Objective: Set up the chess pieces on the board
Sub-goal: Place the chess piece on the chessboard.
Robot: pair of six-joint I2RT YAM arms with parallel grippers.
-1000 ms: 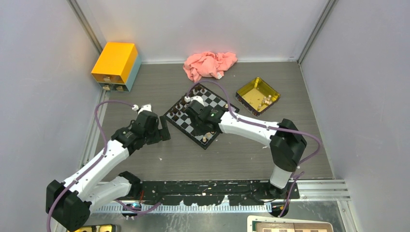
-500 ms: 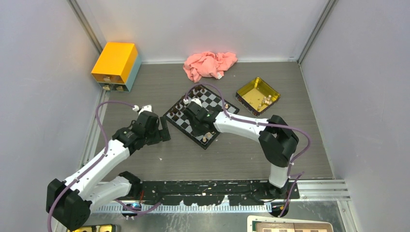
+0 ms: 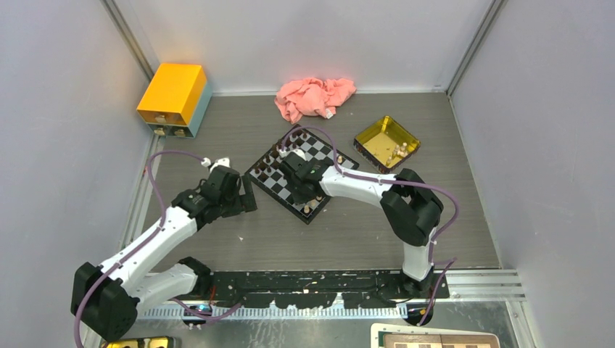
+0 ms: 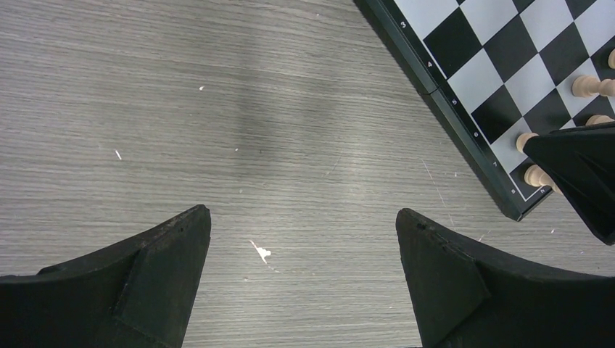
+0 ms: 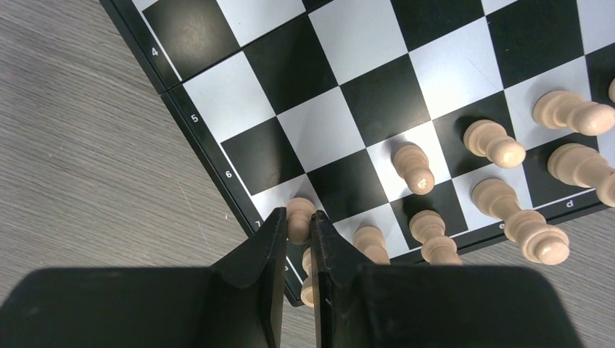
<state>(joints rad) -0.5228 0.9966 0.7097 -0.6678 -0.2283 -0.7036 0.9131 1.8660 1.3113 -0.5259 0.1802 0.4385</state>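
Right gripper (image 5: 297,228) pinching an upright pale pawn (image 5: 299,212), lower left of its wrist frame, directly above the board (image 5: 362,94) corner; left gripper (image 4: 301,212) spread wide.

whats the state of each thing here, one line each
left end effector: open, empty, over the table
right end effector: shut on a pale pawn
pale pawn: upright, gripped, near the board's corner
board: flat, partly set up
yellow tray: holding a few pale pieces
pink cloth: crumpled
yellow drawer box: looks shut
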